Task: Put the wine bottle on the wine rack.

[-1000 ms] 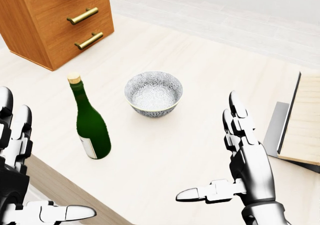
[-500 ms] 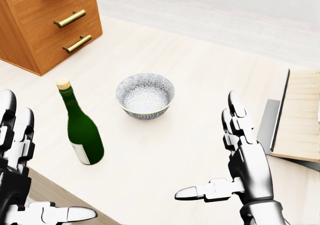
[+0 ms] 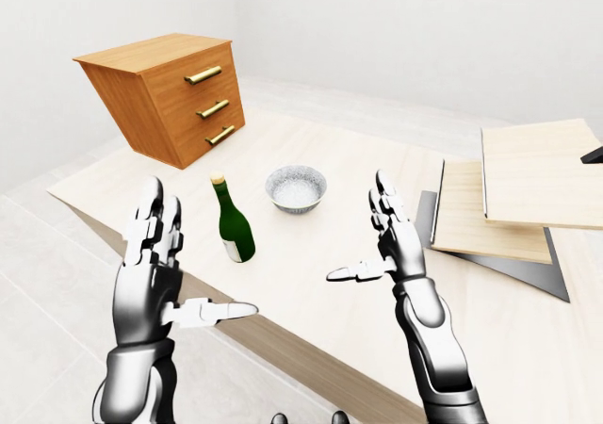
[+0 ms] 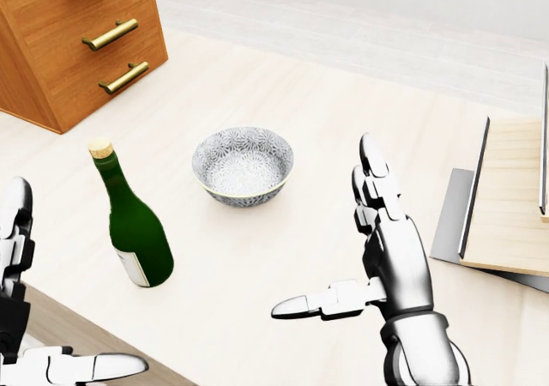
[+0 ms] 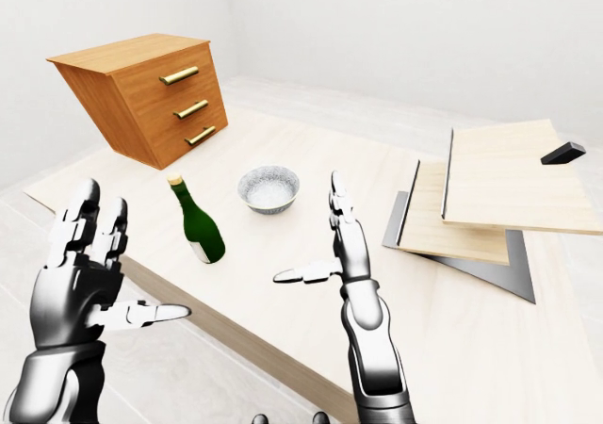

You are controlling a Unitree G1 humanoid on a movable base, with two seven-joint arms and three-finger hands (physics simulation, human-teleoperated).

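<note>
On the desk (image 4: pixel 283 257), standing upright, cork topmost, the wine bottle (image 4: pixel 130 221) beside the bowl (image 4: pixel 243 165), between the left robot hand (image 3: pixel 160 273) and right robot hand (image 4: pixel 360 257), both spreading fingers apart, gripping nothing.

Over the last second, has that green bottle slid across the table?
No. The camera shifted; the wine bottle stands just as far left of the bowl.

green wine bottle (image 4: pixel 135 221), corked, upright on table (image 4: pixel 283 257)

Glossy chrome, segmented, three-fingered robot hand (image 4: pixel 377 257)
</note>
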